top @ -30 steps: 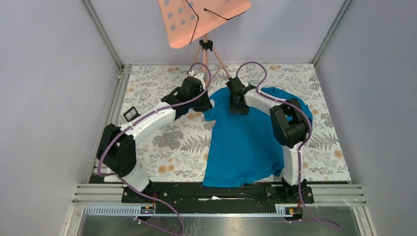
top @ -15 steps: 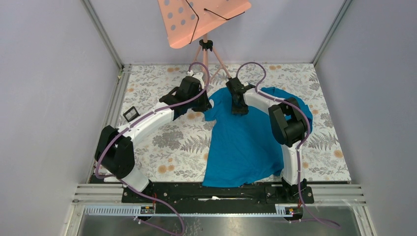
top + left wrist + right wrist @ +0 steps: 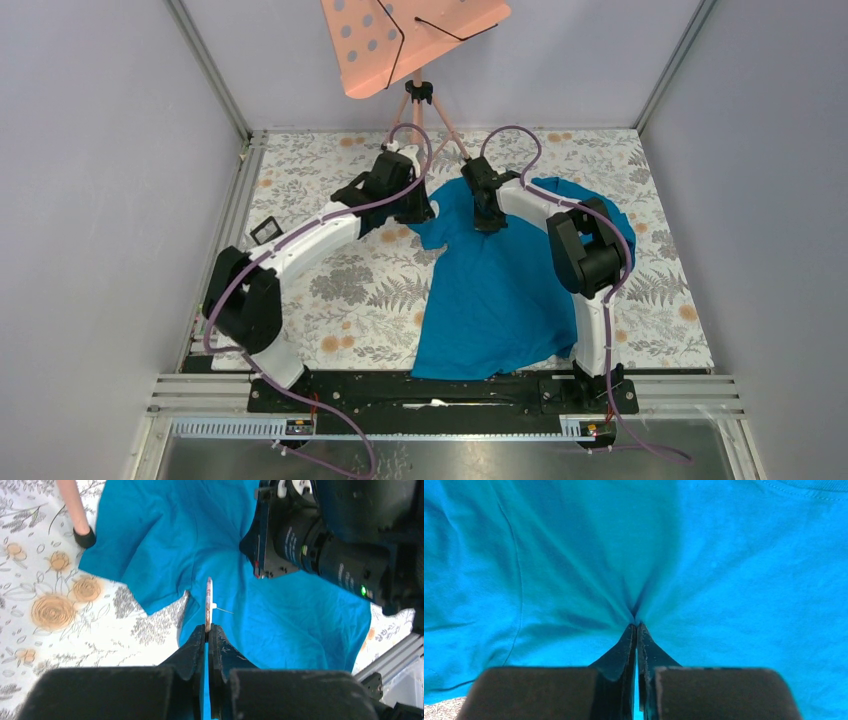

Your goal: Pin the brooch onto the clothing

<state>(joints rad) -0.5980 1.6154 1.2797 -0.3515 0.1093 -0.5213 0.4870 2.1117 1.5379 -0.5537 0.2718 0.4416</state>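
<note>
The clothing is a teal-blue T-shirt spread on the floral table, collar end toward the back. My right gripper is down on its upper chest. In the right wrist view that gripper is shut on a pinched fold of the clothing, with creases running into the fingertips. My left gripper is shut on the brooch, a thin disc seen edge-on, its pin pointing right over the clothing near the left sleeve. In the top view the left gripper hangs beside the sleeve.
A pink perforated board on a tripod stands at the back; one tripod foot rests by the sleeve. A small black square frame lies at the table's left edge. The right arm's wrist is close to the brooch. Grey walls enclose the table.
The right gripper has closed on the shirt and bunched the fabric near the collar. The left arm shifted slightly, still holding the brooch.
</note>
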